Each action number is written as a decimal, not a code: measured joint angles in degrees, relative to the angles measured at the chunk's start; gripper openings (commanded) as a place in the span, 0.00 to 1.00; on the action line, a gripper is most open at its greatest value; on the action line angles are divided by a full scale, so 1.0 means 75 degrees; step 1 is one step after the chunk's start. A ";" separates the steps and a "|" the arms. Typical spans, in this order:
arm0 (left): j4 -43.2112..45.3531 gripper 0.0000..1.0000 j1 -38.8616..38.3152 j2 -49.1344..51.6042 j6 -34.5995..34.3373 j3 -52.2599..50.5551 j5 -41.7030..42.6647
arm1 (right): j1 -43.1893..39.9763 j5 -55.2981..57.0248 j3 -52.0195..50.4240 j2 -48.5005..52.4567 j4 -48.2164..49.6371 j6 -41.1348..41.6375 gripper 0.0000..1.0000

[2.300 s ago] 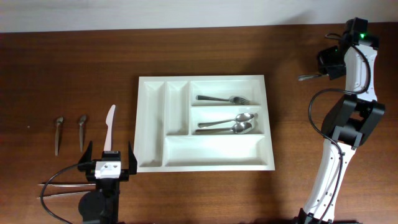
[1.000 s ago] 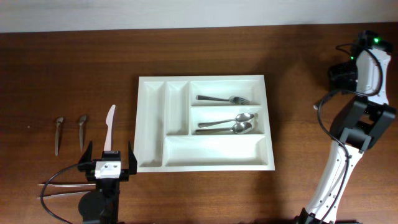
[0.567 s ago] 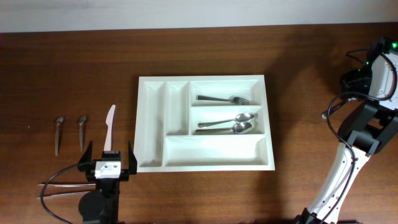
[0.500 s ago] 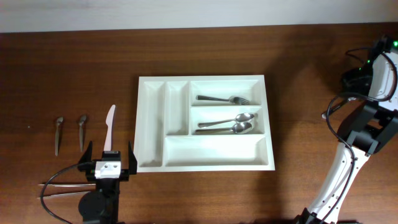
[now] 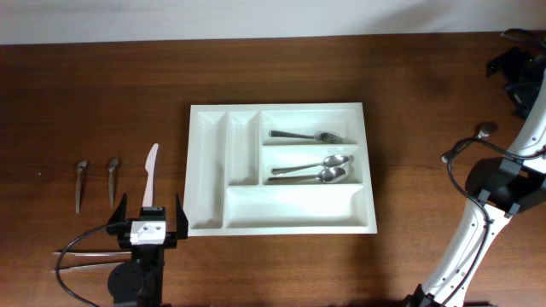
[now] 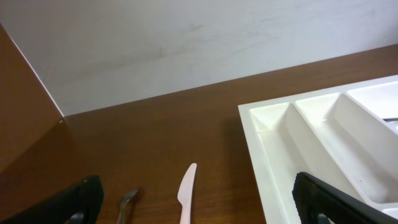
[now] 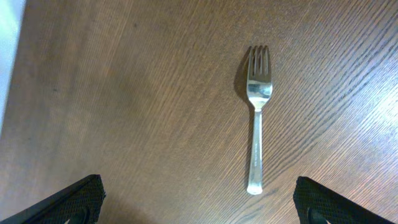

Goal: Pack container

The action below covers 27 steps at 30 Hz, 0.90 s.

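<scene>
Overhead, the white cutlery tray (image 5: 281,108) sits mid-frame with a fork (image 5: 307,136) and two spoons (image 5: 311,171) inside; the left gripper (image 5: 151,213), lower left, has its jaws apart. Left wrist: the tray is at right, a white knife (image 6: 186,196) at bottom centre. Right wrist: the right gripper (image 7: 199,199) is spread wide and empty, with a loose fork (image 7: 257,134) lying just right of centre.

No writing, label, brand or number can be read anywhere from where I stand. The white container (image 5: 225,149) shows no legible mark, nor does the fork (image 7: 256,124) lying on the wood. Anything stamped on the cutlery is too small to make out.
</scene>
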 measured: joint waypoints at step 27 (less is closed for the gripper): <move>0.0000 0.99 0.0000 0.0000 0.0003 0.0000 0.0000 | -0.0009 0.0510 -0.3850 -0.0143 0.0912 -0.0562 0.99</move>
